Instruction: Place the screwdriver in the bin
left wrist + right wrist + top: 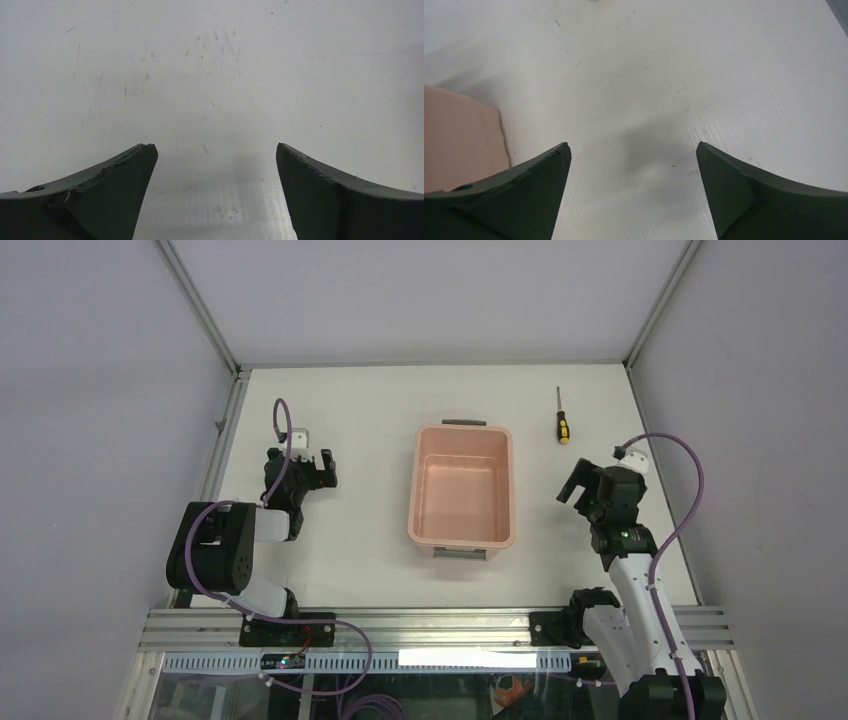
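Note:
The screwdriver lies on the white table at the back right, black-and-yellow handle toward me and shaft pointing away. The salmon-pink bin stands in the middle, empty, with a dark grey handle at each short end. My right gripper is open and empty, just right of the bin and a little nearer than the screwdriver. In the right wrist view the gripper hangs over bare table with the bin's corner at the left. My left gripper is open and empty left of the bin, and over bare table in its wrist view.
Grey enclosure walls and aluminium frame posts bound the table on the left, back and right. An aluminium rail runs along the near edge by the arm bases. Purple cables loop off both arms.

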Motion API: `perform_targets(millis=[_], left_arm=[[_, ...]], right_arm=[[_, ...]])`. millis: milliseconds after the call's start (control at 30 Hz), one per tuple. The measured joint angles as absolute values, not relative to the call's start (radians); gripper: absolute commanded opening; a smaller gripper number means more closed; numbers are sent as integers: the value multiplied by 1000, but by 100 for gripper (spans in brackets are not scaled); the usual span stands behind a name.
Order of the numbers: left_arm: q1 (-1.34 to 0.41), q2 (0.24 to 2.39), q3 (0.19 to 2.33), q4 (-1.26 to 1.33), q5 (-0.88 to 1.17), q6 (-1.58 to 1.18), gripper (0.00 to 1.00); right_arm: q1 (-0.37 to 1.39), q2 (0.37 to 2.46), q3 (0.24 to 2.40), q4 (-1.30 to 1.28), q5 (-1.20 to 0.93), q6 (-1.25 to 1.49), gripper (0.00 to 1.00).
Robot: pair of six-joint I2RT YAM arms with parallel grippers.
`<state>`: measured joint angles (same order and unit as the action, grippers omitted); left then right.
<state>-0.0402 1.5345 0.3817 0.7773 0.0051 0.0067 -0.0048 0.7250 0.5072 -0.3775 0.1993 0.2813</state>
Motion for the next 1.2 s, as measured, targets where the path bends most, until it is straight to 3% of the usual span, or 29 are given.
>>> perform_targets(millis=[300, 733, 967, 1200], left_arm=[[-40, 1534, 382, 777, 5, 7, 99], [-40, 1534, 382, 777, 6, 7, 99], [-40, 1534, 382, 777, 5, 7, 99], [-40, 1534, 382, 777, 5, 7, 99]], right_arm=[[-5, 895, 655, -378, 179, 277, 99], [-10, 1796, 1628, -628, 79, 179, 99], [-29, 2218, 1974, -819, 90, 118, 93], [-40, 2349, 2033, -896, 109, 78, 79]])
